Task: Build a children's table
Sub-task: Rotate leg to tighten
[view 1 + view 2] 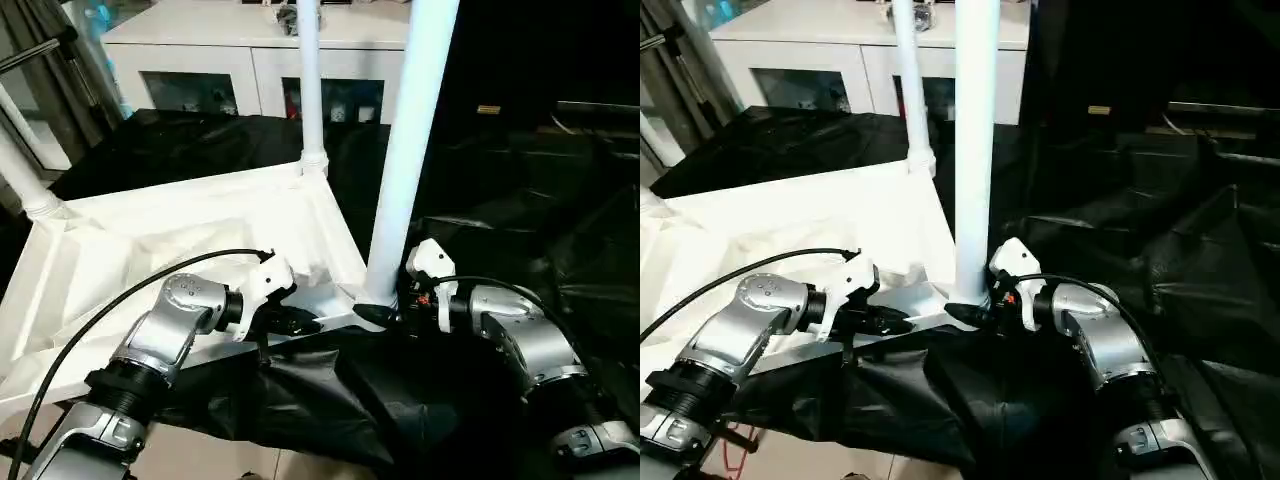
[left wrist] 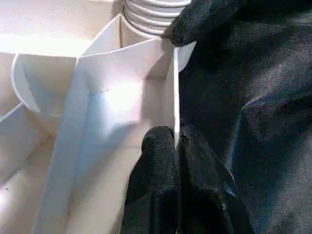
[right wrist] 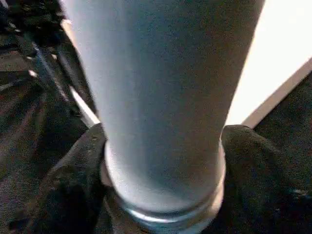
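We see the white plastic tabletop (image 1: 180, 240) lying upside down, ribbed underside up, tilted. Relative to the tabletop: one white tubular leg (image 1: 413, 150) stands upright in its near right corner socket, a second leg (image 1: 310, 80) upright in its far right corner socket, a third leg (image 1: 22, 180) at its far left corner, leaning. The near right leg's base shows a ringed collar (image 3: 170, 209).

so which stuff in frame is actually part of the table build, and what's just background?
Part of the job:
- tabletop, upside down, ribs up
- near leg, standing in its corner socket
- far leg, upright in its socket
- third leg at the far left corner

Just there:
- white cabinet with glass doors
- black cloth under the work
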